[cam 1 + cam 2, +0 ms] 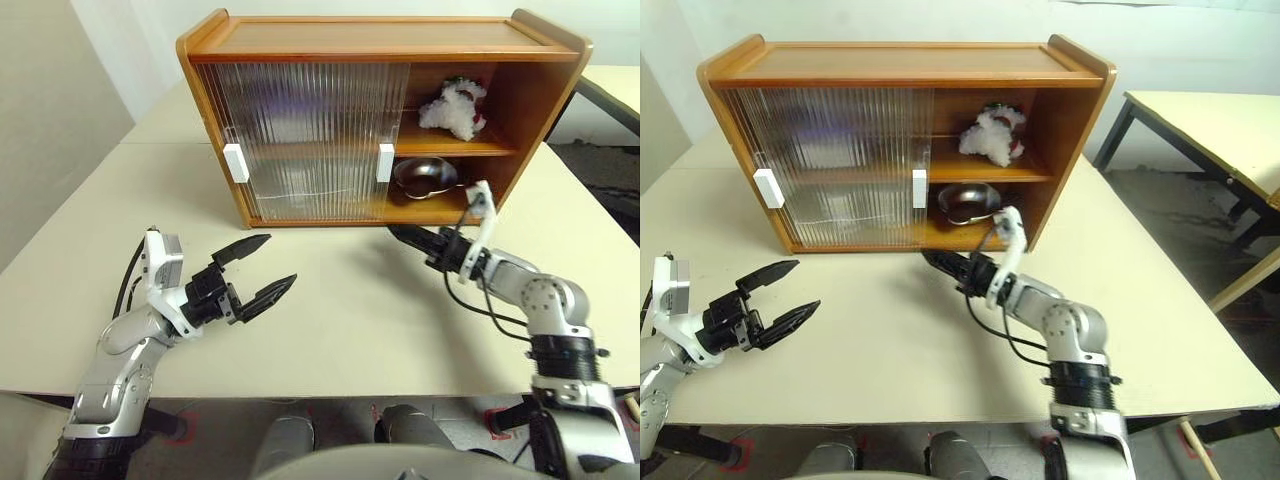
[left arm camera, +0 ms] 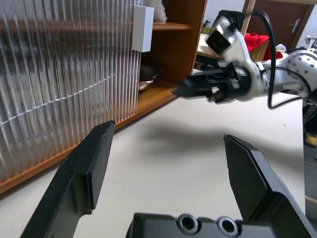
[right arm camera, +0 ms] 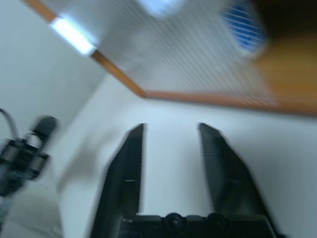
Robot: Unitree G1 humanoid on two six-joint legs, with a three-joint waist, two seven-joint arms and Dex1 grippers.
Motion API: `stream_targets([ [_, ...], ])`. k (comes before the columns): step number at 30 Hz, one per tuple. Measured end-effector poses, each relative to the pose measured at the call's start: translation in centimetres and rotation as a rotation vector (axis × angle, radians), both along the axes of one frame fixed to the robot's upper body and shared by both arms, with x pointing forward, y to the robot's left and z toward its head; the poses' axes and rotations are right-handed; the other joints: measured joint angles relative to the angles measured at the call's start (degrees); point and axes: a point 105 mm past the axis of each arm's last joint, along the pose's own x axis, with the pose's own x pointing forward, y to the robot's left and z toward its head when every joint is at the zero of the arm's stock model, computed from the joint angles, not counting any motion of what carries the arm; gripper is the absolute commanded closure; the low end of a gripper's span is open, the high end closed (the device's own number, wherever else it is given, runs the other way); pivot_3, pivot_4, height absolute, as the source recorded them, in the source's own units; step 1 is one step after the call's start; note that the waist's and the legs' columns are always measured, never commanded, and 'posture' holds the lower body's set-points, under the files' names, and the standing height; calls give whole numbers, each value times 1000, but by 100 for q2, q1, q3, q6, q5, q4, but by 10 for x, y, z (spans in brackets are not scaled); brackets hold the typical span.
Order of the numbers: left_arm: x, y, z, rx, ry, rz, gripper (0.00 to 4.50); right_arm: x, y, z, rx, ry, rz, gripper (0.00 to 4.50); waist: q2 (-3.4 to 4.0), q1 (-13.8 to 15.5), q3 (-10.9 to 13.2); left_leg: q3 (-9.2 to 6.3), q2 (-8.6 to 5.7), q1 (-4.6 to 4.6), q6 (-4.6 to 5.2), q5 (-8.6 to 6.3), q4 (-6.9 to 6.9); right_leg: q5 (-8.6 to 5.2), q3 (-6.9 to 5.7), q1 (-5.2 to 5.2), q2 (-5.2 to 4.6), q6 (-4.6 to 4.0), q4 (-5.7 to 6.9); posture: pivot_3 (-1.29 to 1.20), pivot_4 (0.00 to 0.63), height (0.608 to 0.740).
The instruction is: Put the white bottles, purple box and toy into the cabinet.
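The toy sat on the upper shelf of the cabinet above the empty, part-open right gripper — left gripper wide, empty — judged: stowing apparently complete, next close the door.

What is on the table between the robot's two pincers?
Nothing. Between the left pincer and the right pincer there is only bare table, seen from the left eye view.

Silver-grey jointed arms carry black cables and white wrist blocks — each gripper, left and right, has two tapered black fingers.
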Motion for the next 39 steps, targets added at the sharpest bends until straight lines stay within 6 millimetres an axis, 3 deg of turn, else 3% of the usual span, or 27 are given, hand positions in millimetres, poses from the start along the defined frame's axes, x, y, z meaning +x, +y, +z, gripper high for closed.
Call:
stream_targets([
  [3, 0, 0, 0, 0, 0, 1, 0, 4, 18, 11, 38, -30, 22, 4464, -4, 33, -2, -18, -1, 0, -12, -9, -10, -12, -11, -4, -1, -15, -1, 20, 19, 740],
  [7, 0, 0, 0, 0, -1, 4, 0, 19, 35, 29, 83, -82, -11, 4464, -4, 44, -6, -23, 2, -21, -23, -12, -34, -15, -18, -9, 0, -23, 1, 23, 15, 740],
  [11, 1, 0, 1, -1, -6, 4, 0, 36, 28, 31, 70, -112, -91, 4464, -5, 85, -7, -27, 5, -23, -36, -5, -46, -25, -25, -11, 1, -29, -1, 22, 14, 740],
  [18, 4, -2, 5, -1, -24, -3, 0, 47, 24, 32, 71, -131, -180, 4464, -5, 99, -7, -29, 8, -19, -43, 1, -61, -5, -26, -8, 5, 20, -1, 23, 13, 740],
  [28, 4, -3, 4, -7, -21, -5, 0, 54, -20, 33, 42, -158, -343, 4464, -5, 187, -6, -43, 1, -18, -53, 41, -59, 12, -18, 1, 0, -22, 1, 6, 9, 740],
  [32, 4, -4, 4, -9, -23, -14, 0, 54, -33, 45, 45, -209, -403, 4464, -6, 160, -7, -45, 3, -13, -56, 51, -60, 29, -23, 0, 1, -32, 2, 3, 5, 740],
  [39, 7, -4, 4, -7, -26, -18, 0, 54, -46, 46, 17, -242, -475, 4464, -7, 119, -8, -46, 3, -18, -56, 51, -60, 30, -30, -4, 1, -28, 0, -3, 0, 740],
])
